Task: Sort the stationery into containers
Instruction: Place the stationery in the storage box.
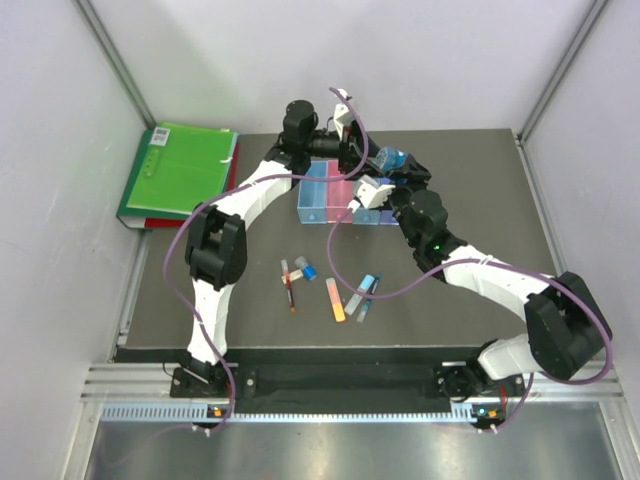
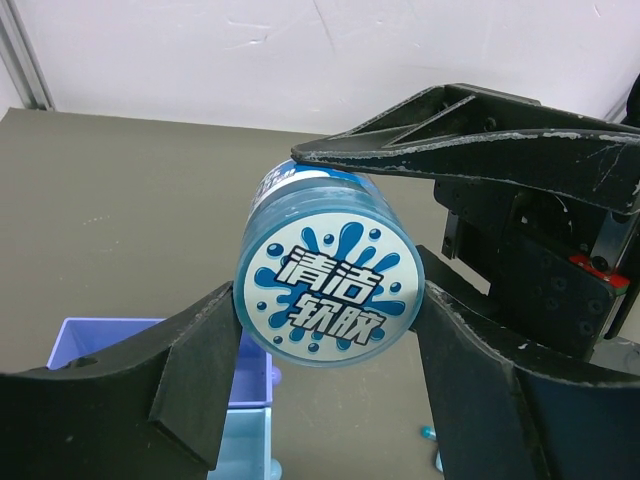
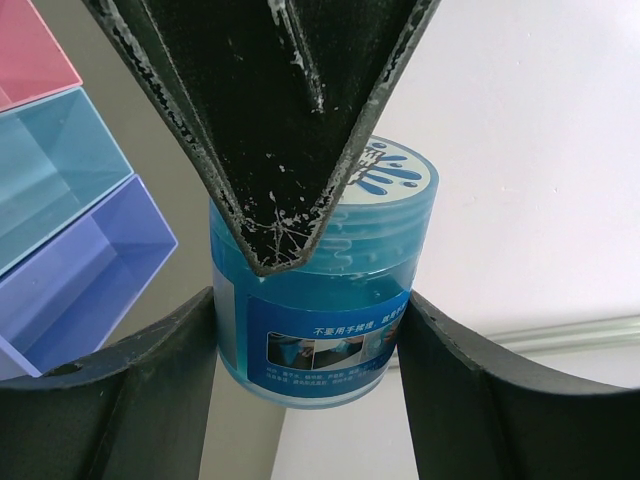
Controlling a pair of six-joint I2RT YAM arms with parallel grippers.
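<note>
With left fingers [image 2: 190, 385] pressed against both sides of a round blue gel jar [image 2: 330, 290], and right fingers [image 3: 130, 405] pinching the same jar crosswise. Held off the bench [image 1: 480, 210], near its far edge about midway along, just beyond the row of four translucent bins [image 1: 322, 195]. Lying loose toward the middle of the near edge, apart from the bins: red pen [image 1: 291, 292], orange-pink stick [image 1: 335, 300], grey stick [image 1: 355, 298], blue pen [image 1: 369, 294].
</note>
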